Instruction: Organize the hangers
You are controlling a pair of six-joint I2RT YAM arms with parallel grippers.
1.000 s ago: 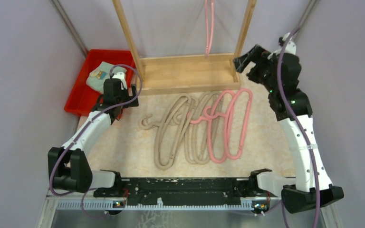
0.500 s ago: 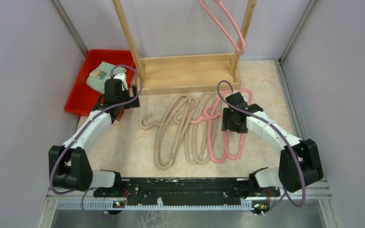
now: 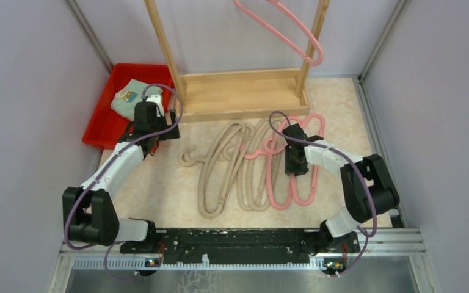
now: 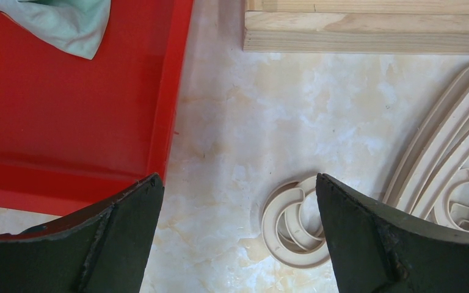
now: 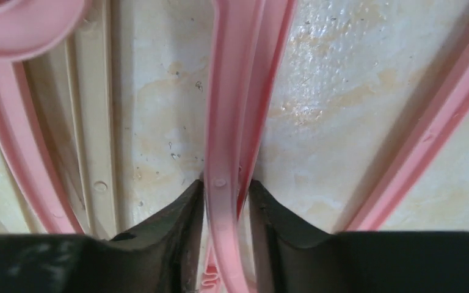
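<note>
Several beige hangers (image 3: 220, 177) and pink hangers (image 3: 302, 183) lie overlapped on the marble tabletop. One more pink hanger (image 3: 287, 36) hangs on the wooden rack at the back. My right gripper (image 3: 295, 160) is down on the pink pile. In the right wrist view its jaws (image 5: 226, 189) press both sides of a pink hanger bar (image 5: 226, 110), with a beige hanger (image 5: 94, 122) lying to the left. My left gripper (image 4: 238, 189) is open above bare table by the red bin, with the beige hooks (image 4: 290, 226) just inside its right finger.
A red bin (image 3: 107, 116) holding a folded cloth (image 3: 128, 97) sits at the back left. The wooden rack's base (image 3: 241, 91) stands behind the hangers, its posts rising out of view. Grey walls close in on both sides.
My right arm came down from beside the rack onto the pink hangers on the table and its jaws closed on a pink bar. The pink hanger on the rack swung round. The left arm stayed still.
</note>
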